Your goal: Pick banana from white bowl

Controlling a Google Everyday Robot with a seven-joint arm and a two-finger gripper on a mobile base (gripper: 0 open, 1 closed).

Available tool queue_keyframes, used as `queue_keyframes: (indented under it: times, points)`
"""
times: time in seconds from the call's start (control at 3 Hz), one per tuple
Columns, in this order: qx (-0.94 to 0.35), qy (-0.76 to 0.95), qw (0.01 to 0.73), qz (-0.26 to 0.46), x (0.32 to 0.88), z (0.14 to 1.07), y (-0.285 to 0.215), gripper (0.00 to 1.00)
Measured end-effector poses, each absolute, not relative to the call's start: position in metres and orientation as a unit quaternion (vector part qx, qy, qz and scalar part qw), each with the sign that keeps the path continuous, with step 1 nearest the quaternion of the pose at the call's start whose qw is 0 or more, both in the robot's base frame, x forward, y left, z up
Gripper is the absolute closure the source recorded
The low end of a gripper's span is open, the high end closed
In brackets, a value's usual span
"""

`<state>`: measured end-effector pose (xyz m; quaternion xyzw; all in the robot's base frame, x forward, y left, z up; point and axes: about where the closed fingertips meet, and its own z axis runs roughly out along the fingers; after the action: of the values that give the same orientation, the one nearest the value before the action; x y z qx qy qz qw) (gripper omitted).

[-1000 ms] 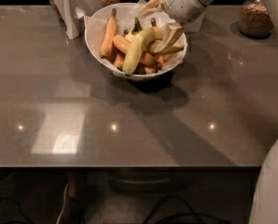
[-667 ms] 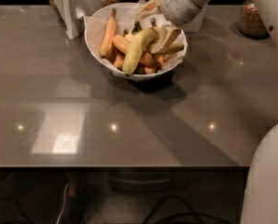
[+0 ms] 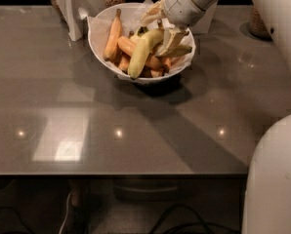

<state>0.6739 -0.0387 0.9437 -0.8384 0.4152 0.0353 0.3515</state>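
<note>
At the near right corner of the grey counter (image 3: 135, 130), the robot's white body (image 3: 277, 179) is seen, with three small light reflections lying along the counter's near half. Further in, close to the middle of the far edge, the white bowl (image 3: 94, 45) is set, lined with crinkled white paper (image 3: 97, 23). The banana (image 3: 141, 55) is laid across the heap inside it, its lower end pointing to the near rim and its upper end raised toward the far right. Orange bananas (image 3: 114, 35) are piled to its left and beneath it, and a shorter green one (image 3: 178, 50) is at its right.

The gripper (image 3: 157, 33) is held over the bowl's far-right part, with its fingers (image 3: 174, 40) seen apart. The banana's upper end is placed between them, though contact cannot be made out.

At the far left, a white box (image 3: 74, 11) is stood just beside the bowl.
</note>
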Motion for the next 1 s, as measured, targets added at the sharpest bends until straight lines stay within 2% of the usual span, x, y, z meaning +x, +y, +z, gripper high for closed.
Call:
queue_keyframes:
  times: [0.33,0.67,1.0]
  points:
    - [-0.838,0.415,0.352,0.035,0.674,0.944,-0.039,0.60]
    - [-0.838,0.406,0.363,0.033,0.669,0.953,-0.037,0.83]
    - [-0.837,0.394,0.379,0.023,0.658,0.971,-0.038,1.00]
